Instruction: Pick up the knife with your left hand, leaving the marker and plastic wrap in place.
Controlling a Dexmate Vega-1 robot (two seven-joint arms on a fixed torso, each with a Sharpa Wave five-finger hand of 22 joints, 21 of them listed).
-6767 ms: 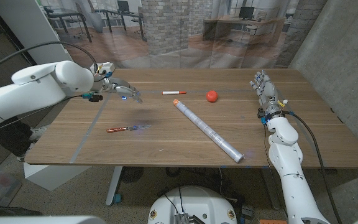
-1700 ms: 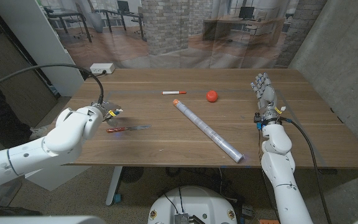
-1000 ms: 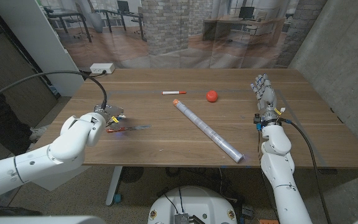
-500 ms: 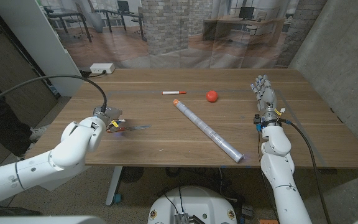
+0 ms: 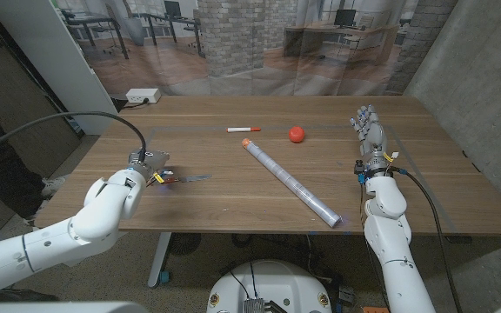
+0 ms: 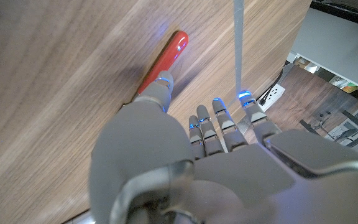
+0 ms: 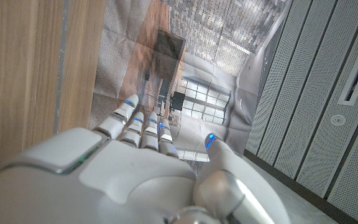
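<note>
The knife (image 5: 183, 178), with a red handle and a thin silver blade, lies on the wooden table (image 5: 233, 196) at the near left. My left hand (image 5: 150, 163) is down over the handle's left end. In the left wrist view the thumb tip (image 6: 160, 90) touches the red handle (image 6: 168, 55), while the other fingers (image 6: 222, 121) reach past it, apart from the thumb and holding nothing. The white marker (image 5: 243, 129) lies at the back middle. The plastic wrap roll (image 5: 290, 182) runs diagonally across the centre. My right hand (image 5: 370, 130) stands on its edge at the far right, fingers apart, holding nothing.
A red ball (image 5: 297, 134) sits between the marker and my right hand. A white power strip (image 5: 143, 95) rests at the table's back left corner. A pale streak (image 6: 237, 43) crosses the wood beside my left hand's fingers.
My left arm came from the back left down onto the knife's handle, and over the last second it has crept slightly closer. Knife, marker, roll and right hand have stayed put.
</note>
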